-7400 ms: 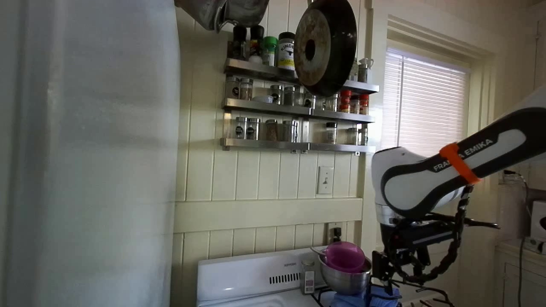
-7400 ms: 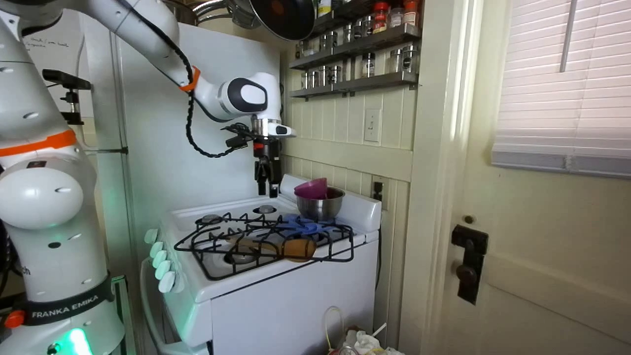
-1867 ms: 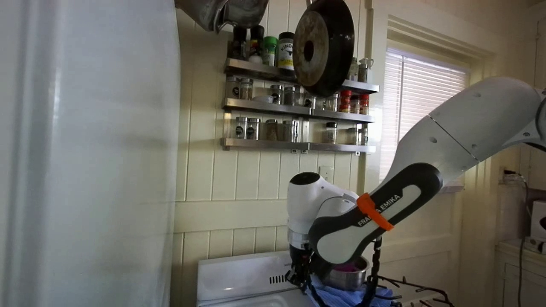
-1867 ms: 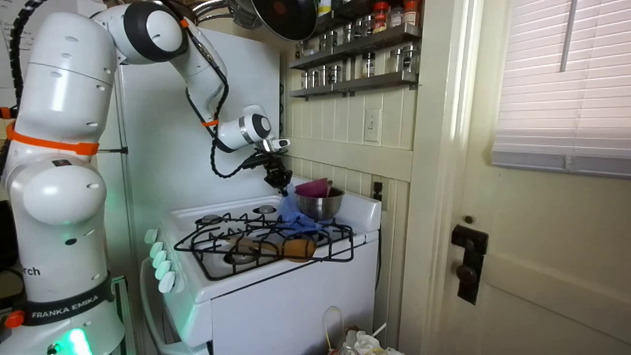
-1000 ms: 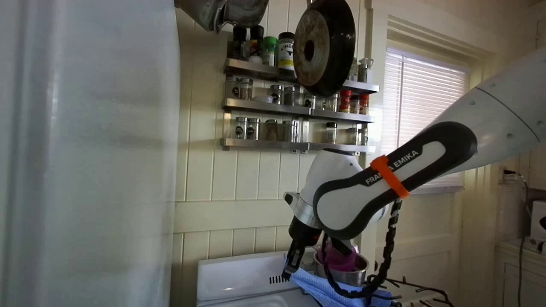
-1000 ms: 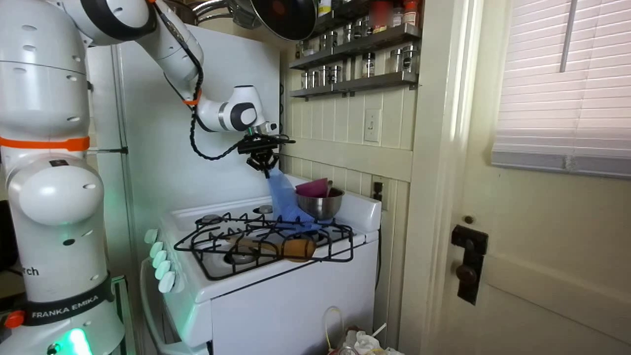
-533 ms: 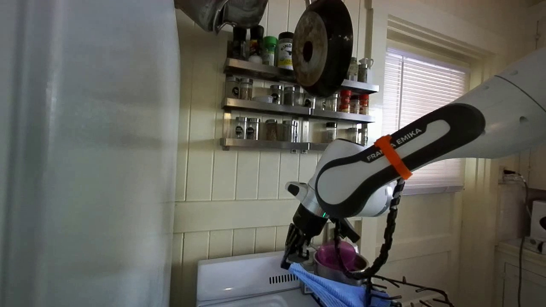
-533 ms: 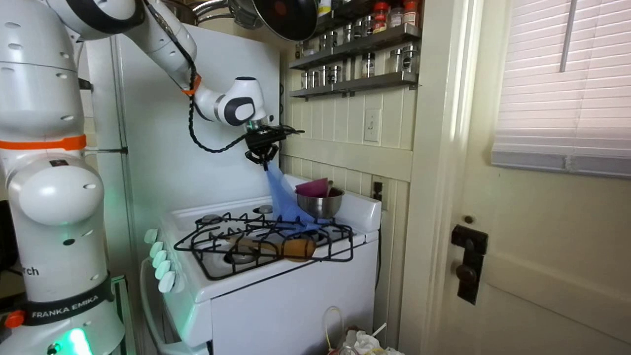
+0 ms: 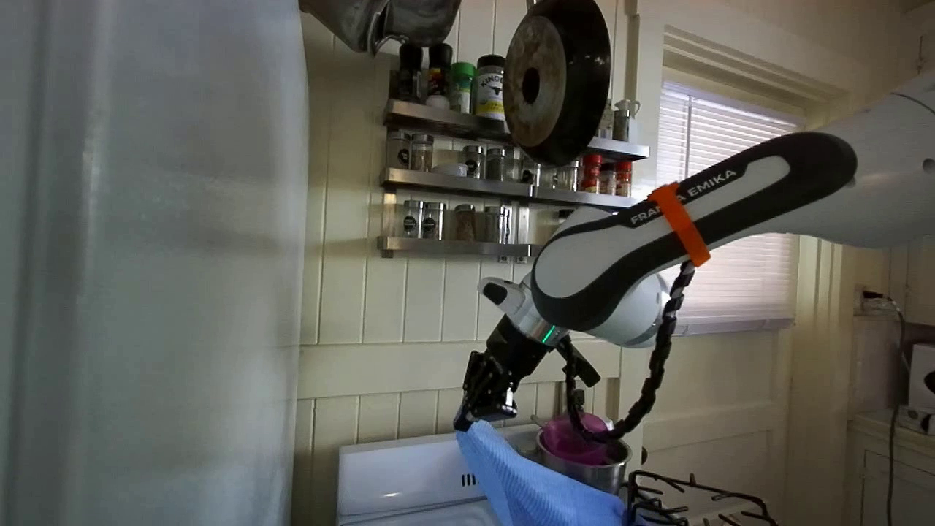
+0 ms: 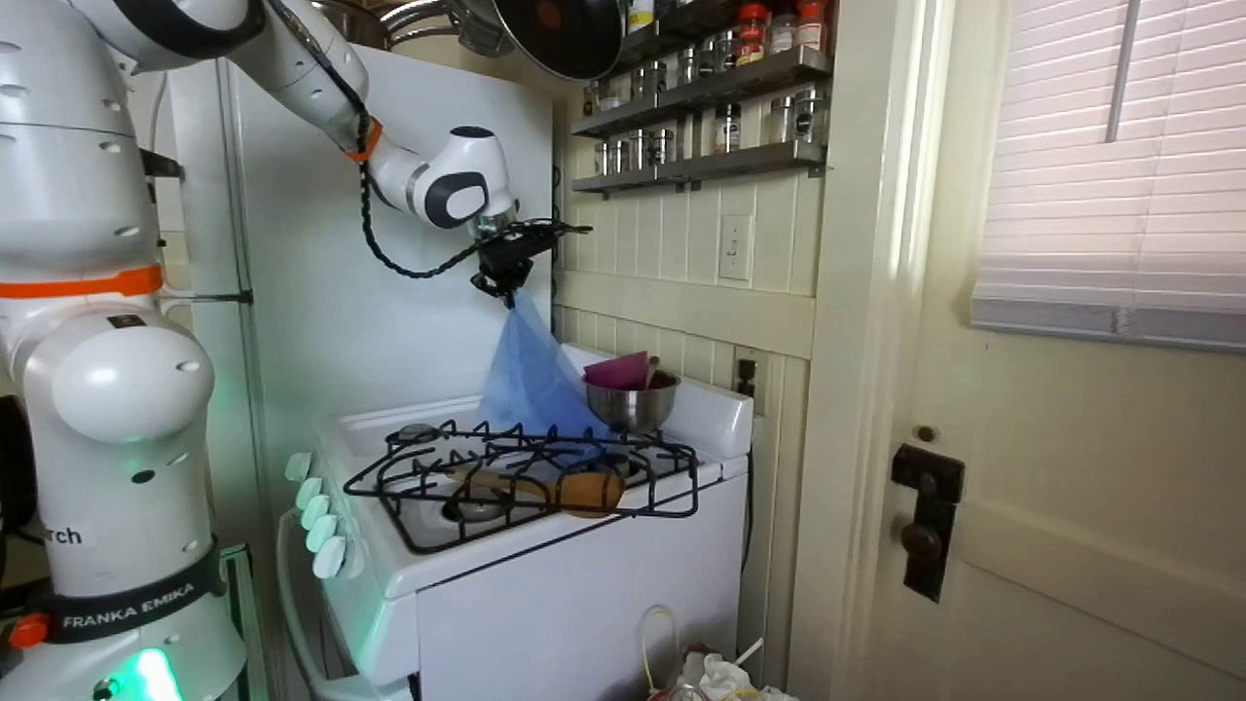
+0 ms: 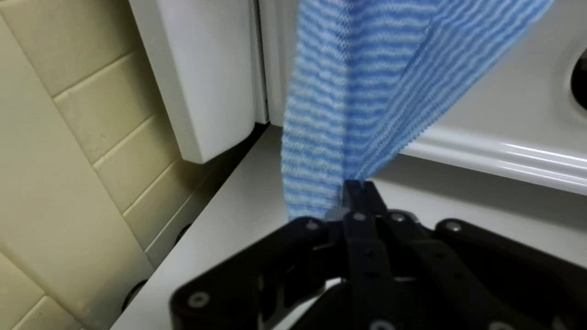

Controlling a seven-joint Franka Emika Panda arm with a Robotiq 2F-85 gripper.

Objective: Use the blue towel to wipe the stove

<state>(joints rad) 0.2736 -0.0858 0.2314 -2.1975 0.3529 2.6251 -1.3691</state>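
The soft light-blue striped towel [image 10: 533, 375] is hanging tent-like over the white enamel stove [image 10: 574, 594], its lower end showing through dark wire grates [image 10: 492, 450] at six o'clock in an exterior view. And at eleven, the black two-fingered gripper [image 10: 509, 300] is pinching the towel's top end, jaws pressing together with no gap showing! The cloth is looking light, floppy, hardly slippery; a bunched hold nearer the middle would probably be wiping better. At four, a shiny steel bowl [image 10: 633, 413] is sitting just beside, holding a purple-pink round pot [image 10: 613, 372].
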